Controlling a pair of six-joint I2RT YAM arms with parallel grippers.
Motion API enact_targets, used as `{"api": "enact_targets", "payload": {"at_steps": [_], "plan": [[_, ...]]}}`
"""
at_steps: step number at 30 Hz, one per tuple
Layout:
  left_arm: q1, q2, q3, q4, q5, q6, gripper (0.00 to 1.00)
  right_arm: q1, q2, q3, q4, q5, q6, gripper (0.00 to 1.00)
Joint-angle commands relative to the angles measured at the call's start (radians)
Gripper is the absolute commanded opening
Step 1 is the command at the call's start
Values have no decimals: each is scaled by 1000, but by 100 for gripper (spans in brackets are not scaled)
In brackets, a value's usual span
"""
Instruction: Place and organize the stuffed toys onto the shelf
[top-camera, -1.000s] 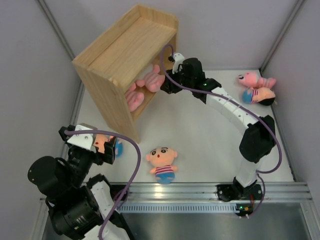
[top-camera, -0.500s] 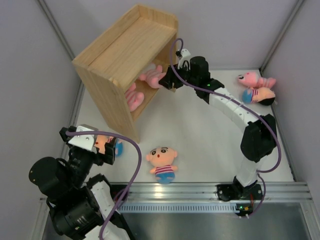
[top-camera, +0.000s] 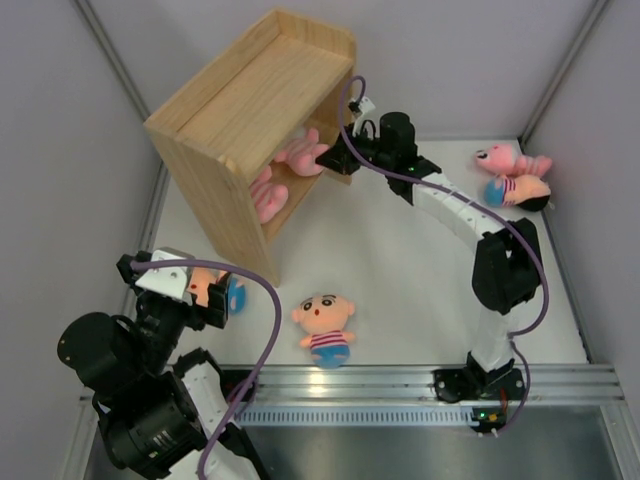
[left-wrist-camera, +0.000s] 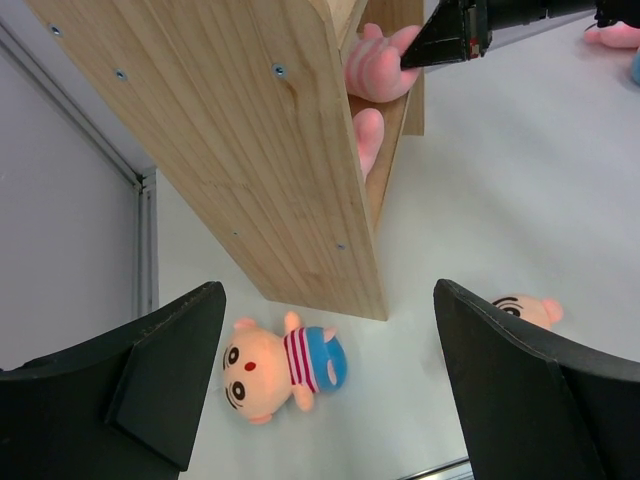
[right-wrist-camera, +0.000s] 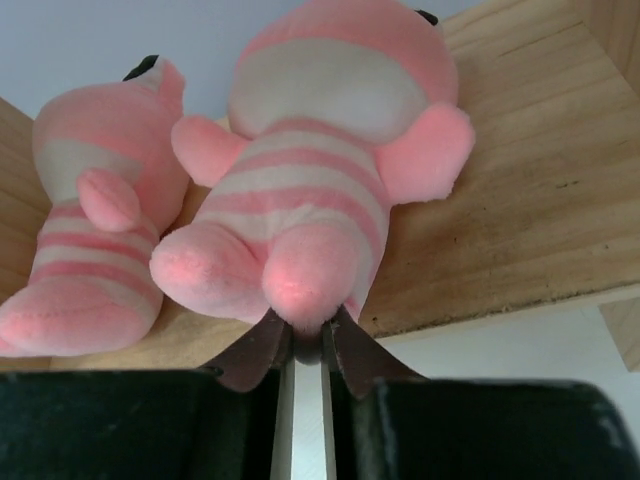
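Observation:
The wooden shelf (top-camera: 250, 105) stands upright at the back left. My right gripper (top-camera: 336, 160) is shut on a foot of a pink-and-white striped stuffed toy (top-camera: 303, 154), which lies on the shelf's inner board (right-wrist-camera: 520, 230). In the right wrist view the fingertips (right-wrist-camera: 268, 345) pinch that toy (right-wrist-camera: 320, 190), and a second pink toy (right-wrist-camera: 95, 230) lies beside it on the left. My left gripper (left-wrist-camera: 330, 385) is open and empty above a peach toy (left-wrist-camera: 275, 365) lying by the shelf's near corner. Another peach toy (top-camera: 325, 325) lies at the front middle.
A pink toy (top-camera: 510, 158) and a peach toy (top-camera: 520, 190) lie together at the far right of the white table (top-camera: 400, 270). Grey walls close in on both sides. A metal rail (top-camera: 400, 380) runs along the near edge.
My right gripper has lifted and turned a little, carrying the pink toy slightly further into the shelf. The left arm has not moved.

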Motion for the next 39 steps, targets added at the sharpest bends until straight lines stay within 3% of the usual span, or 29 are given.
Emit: {"api": "enact_targets", "payload": {"at_steps": [1, 5, 8, 11, 18, 22, 26, 29, 32, 38, 39], "plan": [[5, 1, -3, 23, -8, 18, 91, -36, 12, 37, 101, -144, -44, 8], [5, 1, -5, 21, -16, 21, 91, -55, 28, 60, 95, -351, -190, 2], [3, 2, -6, 21, -24, 22, 91, -56, 38, 93, -11, -438, -347, 1], [5, 5, -3, 20, -19, 22, 91, -56, 64, 149, -80, -499, -406, 1], [5, 11, 10, 21, -28, 10, 91, -56, 165, 240, -24, -573, -298, 0], [6, 14, 12, 21, -28, 16, 91, -58, 214, 324, -43, -700, -287, 0], [5, 21, 12, 21, -28, 18, 91, -58, 219, 314, -7, -624, -262, 1], [6, 19, 10, 20, -30, 16, 91, -67, 229, 318, -1, -539, -224, 13], [5, 14, 6, 21, -31, 21, 91, -82, 214, 292, -1, -455, -200, 48], [6, 5, -11, 21, -24, 34, 91, -140, 76, 162, 7, -272, -152, 77], [5, 5, -16, 21, -18, 36, 91, -157, 26, 128, 15, -252, -146, 90]]}}
